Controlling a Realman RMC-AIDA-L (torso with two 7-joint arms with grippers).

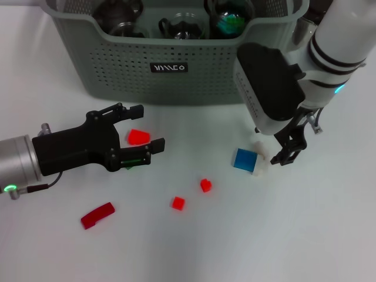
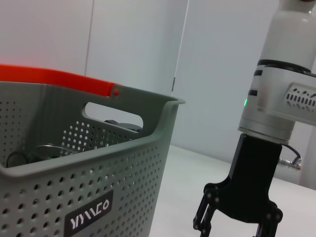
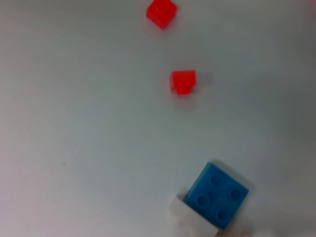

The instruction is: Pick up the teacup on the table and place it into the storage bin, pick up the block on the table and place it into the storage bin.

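Head view showed the left gripper [image 1: 141,136] over the white table [image 1: 305,235] at its left side, fingers spread wide and holding nothing, a red block [image 1: 138,137] lying between them, but it was held still and level well above that piece. Nearer the front edge lay a longer red piece [image 1: 97,215] and two small red cubes [image 1: 178,203] [image 1: 205,185], all loose and apart. Along the far edge stood the storage bin [image 1: 170,73], grey-green, perforated, with a black label, and dark glassware already sat inside; I saw no teacup left on the table, so I judged that half done. Right of centre lay a blue studded block [image 1: 245,160] touching a pale piece [image 1: 260,153] on its right. The right gripper [image 1: 289,147] hung just beside that pair, its dark fingers pointed down with a wide gap and nothing between them, seemingly poised for the pale piece, which looked small.
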